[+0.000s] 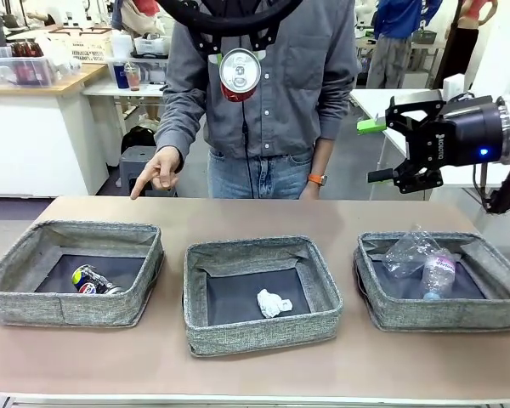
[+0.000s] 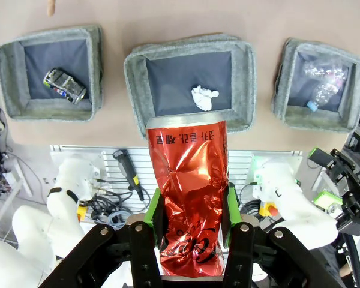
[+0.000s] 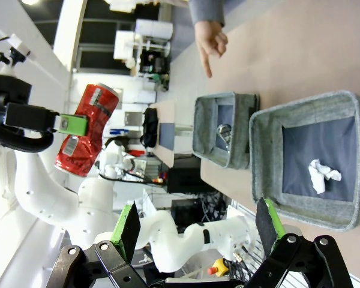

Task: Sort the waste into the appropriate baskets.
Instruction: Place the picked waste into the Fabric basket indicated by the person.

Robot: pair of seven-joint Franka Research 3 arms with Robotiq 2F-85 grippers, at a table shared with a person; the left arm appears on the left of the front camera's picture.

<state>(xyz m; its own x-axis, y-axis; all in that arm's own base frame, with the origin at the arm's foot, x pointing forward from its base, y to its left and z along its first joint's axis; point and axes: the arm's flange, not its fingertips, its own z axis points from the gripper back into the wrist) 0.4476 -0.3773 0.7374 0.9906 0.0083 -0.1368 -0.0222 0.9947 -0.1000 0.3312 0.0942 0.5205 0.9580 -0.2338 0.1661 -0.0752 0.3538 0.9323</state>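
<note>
Waste-wise, your left gripper (image 2: 192, 225) pinches the crushed red can (image 2: 191, 195) high over the centre basket (image 2: 247, 72) (tissue's), so releasing now missorts it.

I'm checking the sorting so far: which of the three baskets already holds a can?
The basket on the robot's left, with a crushed dark-silver can inside; the middle one holds tissue, the right one plastic.
</note>
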